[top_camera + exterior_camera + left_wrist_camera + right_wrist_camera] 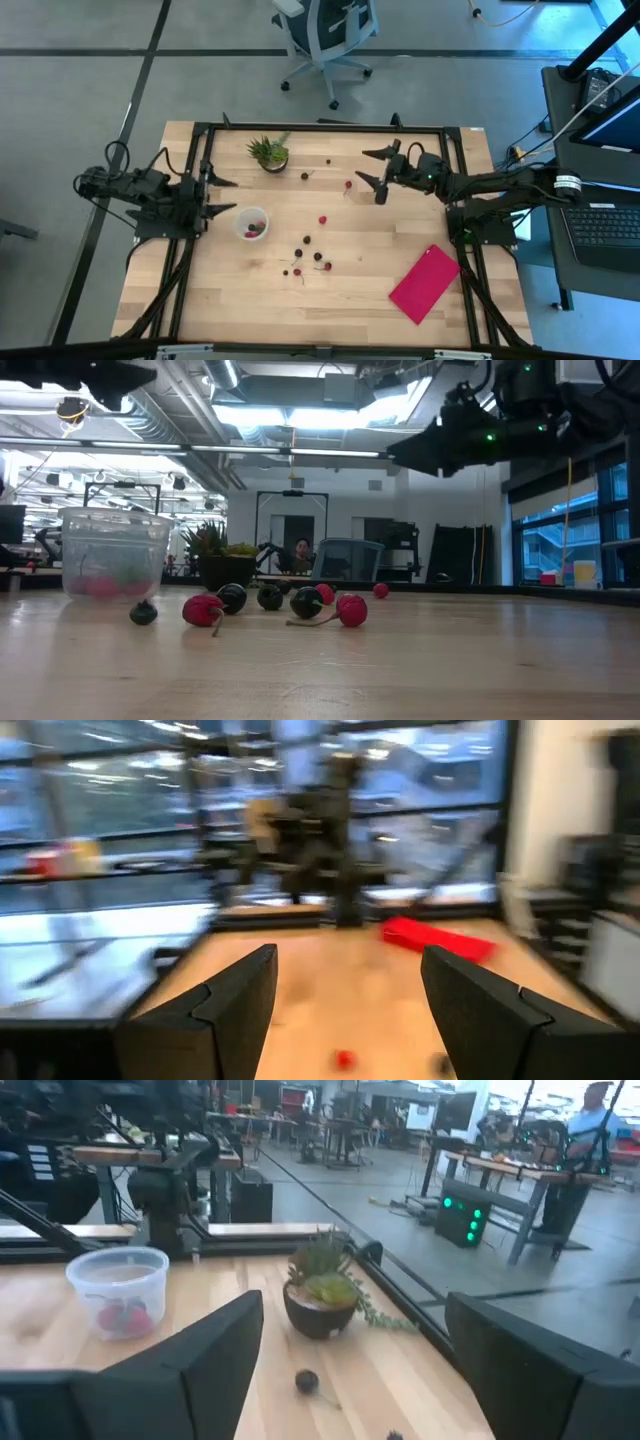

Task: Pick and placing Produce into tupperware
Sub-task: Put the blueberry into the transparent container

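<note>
Produce, tiny round red and maroon berries (pixel 318 256), lies scattered mid-table. Right gripper (pixel 376 168) hangs spread and empty above the far berries; left gripper (pixel 222 196), spread and empty too, waits beside the small round translucent plastic tupperware (pixel 251 222), a few berries inside. The risk: berries rolling away from closing fingers. No readable writing anywhere.

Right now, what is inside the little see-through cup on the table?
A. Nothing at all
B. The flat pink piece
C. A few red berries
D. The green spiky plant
C: a few red berries show through the wall of the translucent cup, while the potted plant stands apart on the table and the flat pink piece lies far off.
</note>
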You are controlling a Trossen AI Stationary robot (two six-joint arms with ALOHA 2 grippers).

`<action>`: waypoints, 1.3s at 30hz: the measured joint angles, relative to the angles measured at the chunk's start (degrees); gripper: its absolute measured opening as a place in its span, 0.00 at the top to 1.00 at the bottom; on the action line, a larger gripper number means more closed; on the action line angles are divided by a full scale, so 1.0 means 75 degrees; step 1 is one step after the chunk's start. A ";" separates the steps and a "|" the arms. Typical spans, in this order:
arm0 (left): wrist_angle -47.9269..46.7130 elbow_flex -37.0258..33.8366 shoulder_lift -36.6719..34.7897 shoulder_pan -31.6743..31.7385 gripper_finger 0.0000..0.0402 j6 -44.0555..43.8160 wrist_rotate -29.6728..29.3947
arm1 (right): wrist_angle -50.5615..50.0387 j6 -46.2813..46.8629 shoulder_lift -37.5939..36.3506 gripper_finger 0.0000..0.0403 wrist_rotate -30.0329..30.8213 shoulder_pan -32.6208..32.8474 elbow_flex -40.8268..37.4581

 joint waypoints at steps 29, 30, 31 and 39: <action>-0.0955 0.3276 0.8590 -0.1233 0.40 -0.2555 0.1556 | -0.1723 0.1398 -0.0039 0.22 -0.0003 -0.0005 -0.0232; -0.0771 0.3312 0.8775 -0.1299 0.40 -0.2555 0.1553 | -0.1785 0.1414 -0.0018 0.22 0.0000 -0.0005 -0.0232; -0.0526 0.3326 0.8953 -0.1368 0.40 -0.2556 0.1553 | -0.1900 0.1496 -0.0014 0.22 0.0000 -0.0005 -0.0232; 0.0211 0.3329 1.0323 -0.1745 0.40 -0.3538 0.1421 | -0.1917 0.1802 0.0554 0.22 0.0003 0.0113 -0.0232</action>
